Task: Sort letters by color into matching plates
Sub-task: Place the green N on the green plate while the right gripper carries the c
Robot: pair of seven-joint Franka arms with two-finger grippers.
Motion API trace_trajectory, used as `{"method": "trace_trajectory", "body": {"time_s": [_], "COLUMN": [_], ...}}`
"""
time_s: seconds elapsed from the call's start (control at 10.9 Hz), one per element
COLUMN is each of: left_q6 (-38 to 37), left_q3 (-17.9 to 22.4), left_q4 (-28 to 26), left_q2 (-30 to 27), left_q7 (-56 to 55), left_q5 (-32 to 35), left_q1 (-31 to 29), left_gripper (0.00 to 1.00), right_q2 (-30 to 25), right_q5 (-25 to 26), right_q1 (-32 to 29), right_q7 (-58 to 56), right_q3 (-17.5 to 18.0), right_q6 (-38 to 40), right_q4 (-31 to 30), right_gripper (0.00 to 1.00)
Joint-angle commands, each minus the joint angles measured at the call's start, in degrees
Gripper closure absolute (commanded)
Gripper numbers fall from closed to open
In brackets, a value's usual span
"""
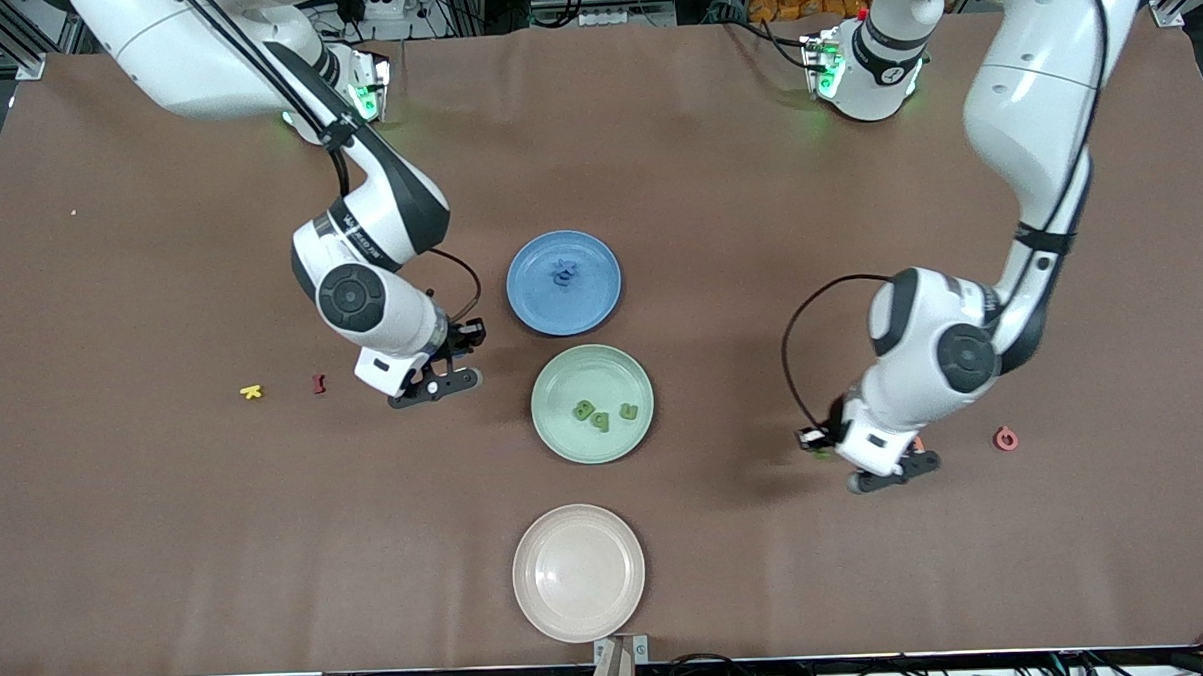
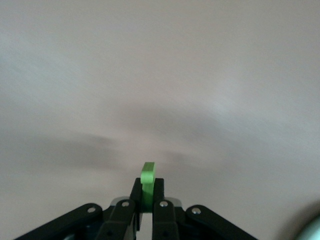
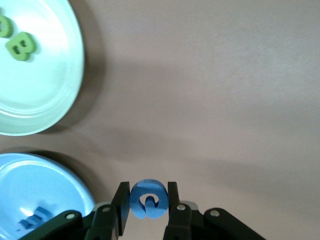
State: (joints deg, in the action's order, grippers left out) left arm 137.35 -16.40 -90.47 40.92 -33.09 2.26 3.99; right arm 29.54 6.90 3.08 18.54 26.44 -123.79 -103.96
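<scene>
A robotics lab: two white arms (image 1: 378,236) bolted along a brown table (image 1: 168,543), aluminium framing and cables at its edges.

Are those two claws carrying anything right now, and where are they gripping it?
Yes. The left gripper pinches a green letter by its lower edge. The right gripper clamps a blue letter by its two sides.

Three plates — one blue plate (image 1: 564,282), one pale green plate (image 1: 592,403), one cream plate (image 1: 579,572).

Green letters: three in the green plate (image 1: 604,414), one more (image 2: 147,186) pinched in a gripper.

Blue letters: one held (image 3: 148,199); the heap in the blue plate (image 1: 563,272) can't be counted.

Loose on the table — one yellow letter (image 1: 251,392), one dark red letter (image 1: 318,384), one pink letter (image 1: 1005,439).
</scene>
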Motion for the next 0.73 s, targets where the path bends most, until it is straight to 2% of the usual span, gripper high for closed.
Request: {"method": "trace_trajectory", "body": {"time_s": [0.0, 0.46, 0.64], "left_q6": [0.1, 10.6, 16.5], "left_q3": [0.7, 0.8, 1.2], "left_q4": [2.4, 3.4, 3.4], "left_q2": [0.8, 3.5, 4.7], "left_q7": [-10.9, -22.0, -24.0], "left_q5": [-1.1, -1.2, -1.1], "left_q1": [7.9, 18.9, 22.1], "left_gripper": [1.0, 1.0, 1.0], "right_q2": [0.2, 0.4, 0.4], "right_q5": [-0.4, 0.0, 0.2], "right_q1": [2.9, 9.5, 10.1], "right_q7": [7.9, 18.5, 22.3], "right_q3": [1.1, 1.5, 3.1], "right_q6": [0.8, -0.2, -5.2], "right_q4": [0.7, -0.6, -4.1], "right_gripper": [1.0, 1.0, 1.0]}}
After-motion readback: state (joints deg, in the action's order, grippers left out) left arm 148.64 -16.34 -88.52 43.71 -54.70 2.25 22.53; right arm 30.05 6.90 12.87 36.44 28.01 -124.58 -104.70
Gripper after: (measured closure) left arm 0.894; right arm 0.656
